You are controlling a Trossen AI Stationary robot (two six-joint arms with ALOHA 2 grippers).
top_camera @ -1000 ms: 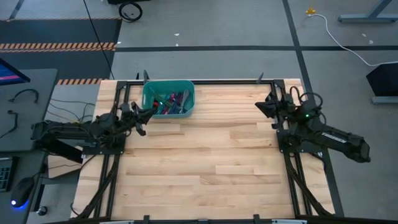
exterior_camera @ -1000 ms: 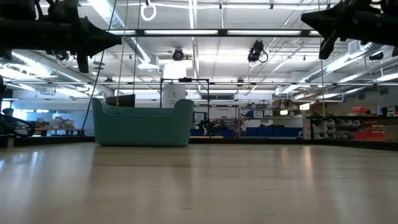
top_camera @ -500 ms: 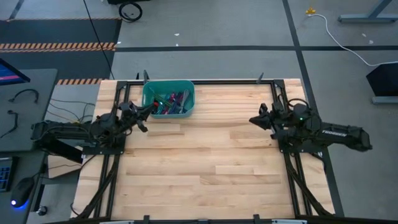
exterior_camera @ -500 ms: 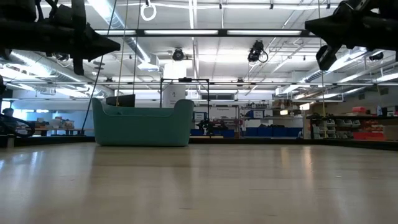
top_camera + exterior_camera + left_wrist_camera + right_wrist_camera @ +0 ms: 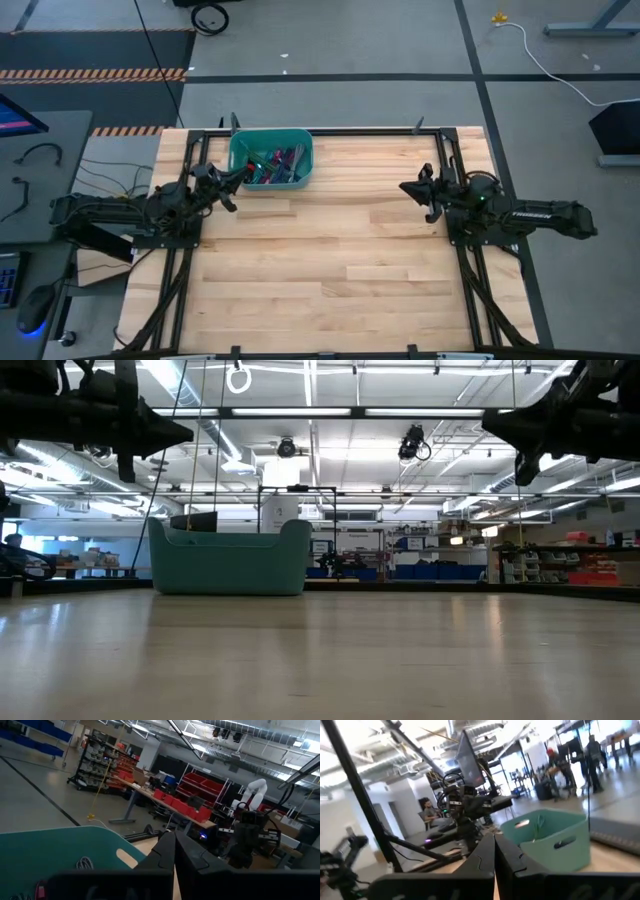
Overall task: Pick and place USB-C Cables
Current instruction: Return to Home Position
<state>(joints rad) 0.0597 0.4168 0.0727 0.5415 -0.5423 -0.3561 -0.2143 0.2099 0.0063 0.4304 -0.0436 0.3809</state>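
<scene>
The USB-C cables (image 5: 272, 163) lie as a heap of purple, magenta, teal and red bundles inside a teal bin (image 5: 238, 152) at the table's far left. A grey loop (image 5: 85, 865) shows in the left wrist view. My left gripper (image 5: 236, 179) hovers shut just off the bin's near-left corner, above the table (image 5: 185, 432), with its fingers (image 5: 165, 852) closed together. My right gripper (image 5: 408, 189) hovers shut at the table's right side, pointing left toward the bin (image 5: 547, 842), high off the wood (image 5: 492, 422).
The wooden table top (image 5: 330, 260) stretches bare between the two arms and toward the near edge. Black frame rails (image 5: 462, 270) run along both sides. A white cable (image 5: 545, 60) lies on the floor beyond the table. People stand in the room behind (image 5: 592, 750).
My right gripper has swung from a far-left slant toward the near edge and turned to point level toward the table's left; it stays shut. The cables and bin have not moved.
</scene>
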